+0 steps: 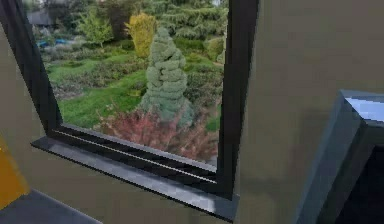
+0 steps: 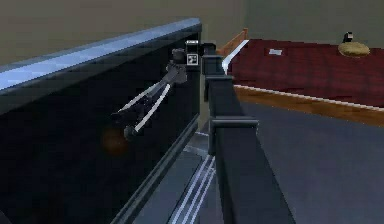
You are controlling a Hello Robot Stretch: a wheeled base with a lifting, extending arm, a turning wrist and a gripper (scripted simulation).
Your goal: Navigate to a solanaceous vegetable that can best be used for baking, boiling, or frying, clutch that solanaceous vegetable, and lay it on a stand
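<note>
In the arm side view my arm (image 2: 235,140) rises as a dark bar, with two white marker squares (image 2: 195,52) at its far end. The gripper (image 2: 126,122) points down toward the view's left, in front of a large dark screen (image 2: 70,130). A dim brownish round blob (image 2: 112,141), potato-like in colour, hangs at the fingertips (image 2: 135,128) clear of the grey ledge below, so the gripper holds it.
The screen stands on a grey stand top (image 2: 190,185); its frame edge (image 1: 345,150) shows at the forward view's right. Ahead is a dark-framed window (image 1: 235,90) on a garden, with a low sill (image 1: 130,172). A bed with a dark red cover (image 2: 310,72) lies at the arm side view's upper right.
</note>
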